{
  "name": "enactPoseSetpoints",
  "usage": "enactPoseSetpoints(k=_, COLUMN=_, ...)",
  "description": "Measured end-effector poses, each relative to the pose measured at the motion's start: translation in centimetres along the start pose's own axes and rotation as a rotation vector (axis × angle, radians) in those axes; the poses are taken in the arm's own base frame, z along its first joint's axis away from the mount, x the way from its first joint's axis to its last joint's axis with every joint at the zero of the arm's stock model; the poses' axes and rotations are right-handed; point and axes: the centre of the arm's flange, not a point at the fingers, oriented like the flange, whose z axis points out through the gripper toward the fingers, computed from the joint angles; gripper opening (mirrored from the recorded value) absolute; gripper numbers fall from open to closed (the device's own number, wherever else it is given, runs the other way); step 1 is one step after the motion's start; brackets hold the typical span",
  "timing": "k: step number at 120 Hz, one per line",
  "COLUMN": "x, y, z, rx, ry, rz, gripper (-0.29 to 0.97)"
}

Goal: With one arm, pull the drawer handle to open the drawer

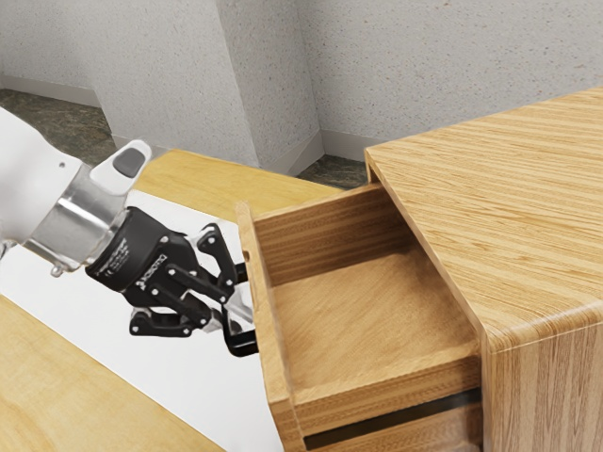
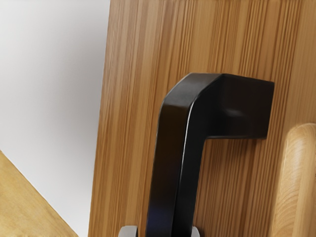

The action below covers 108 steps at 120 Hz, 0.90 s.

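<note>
Gripping handle (image 2: 182,148) | drawer (image 1: 325,235) open | wood table (image 1: 57,395), white mat (image 1: 141,363) | grey walls (image 1: 424,66)

The white arm (image 1: 33,184) carries a silver wrist ring (image 1: 80,221), a grey-topped knob (image 1: 127,162) above that ring, and beyond it a black gripper (image 1: 237,309) with white lettering.

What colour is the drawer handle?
The drawer handle is black, on the light wood-grain drawer front; clearest in the wrist view.
</note>
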Motion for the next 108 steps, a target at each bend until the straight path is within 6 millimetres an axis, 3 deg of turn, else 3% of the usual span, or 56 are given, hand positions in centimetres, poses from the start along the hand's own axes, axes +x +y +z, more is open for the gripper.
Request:
enactPoseSetpoints(k=32, x=0.1, y=-2.0, z=-1.6, rx=-0.019, ry=0.004, rz=-0.013, gripper=-0.01)
enactPoseSetpoints(k=73, x=-1.5, y=-3.4, z=-4.3, rx=-0.027, ry=0.066, rz=-0.005, gripper=-0.02)
enactPoseSetpoints(k=92, x=-4.2, y=-5.2, z=-10.4, rx=-0.084, ry=0.224, rz=-0.021, gripper=0.28)
enactPoseSetpoints(k=100, x=-5.4, y=-3.5, z=-13.1, rx=-0.105, ry=0.276, rz=-0.011, gripper=0.39)
enactPoseSetpoints(k=108, x=-5.2, y=-1.7, z=-13.5, rx=-0.087, ry=0.304, rz=-0.018, gripper=0.48)
